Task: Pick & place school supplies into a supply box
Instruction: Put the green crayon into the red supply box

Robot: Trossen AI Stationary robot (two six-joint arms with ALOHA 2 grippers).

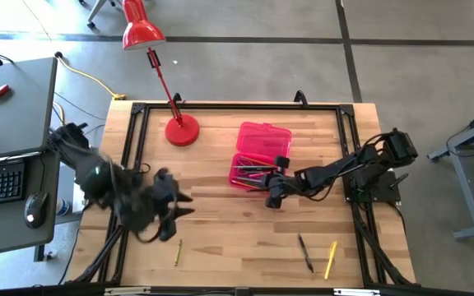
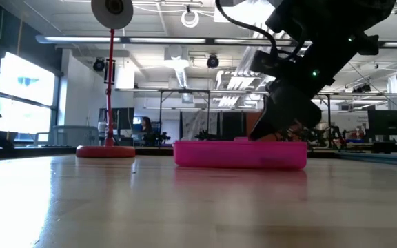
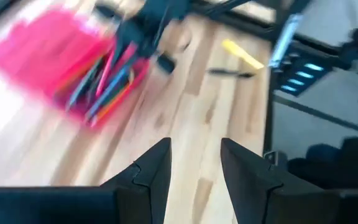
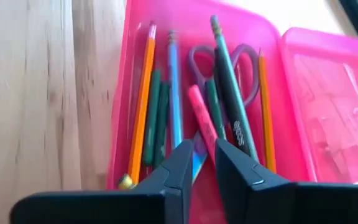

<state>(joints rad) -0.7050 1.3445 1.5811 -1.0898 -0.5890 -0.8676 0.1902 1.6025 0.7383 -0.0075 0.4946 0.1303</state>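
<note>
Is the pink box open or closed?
Open: the supply box has its lid flipped back, and pencils show inside.

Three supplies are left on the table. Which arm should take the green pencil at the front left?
Left. The left gripper hangs open almost over the green pencil, while the right gripper is across the table at the pink supply box.

Wooden table (image 1: 237,238), pink supply box (image 1: 260,156), red lamp base (image 1: 181,131), three loose supplies (image 1: 331,259)

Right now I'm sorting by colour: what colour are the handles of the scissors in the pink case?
Purple scissor handles, clearest in the right wrist view.
</note>
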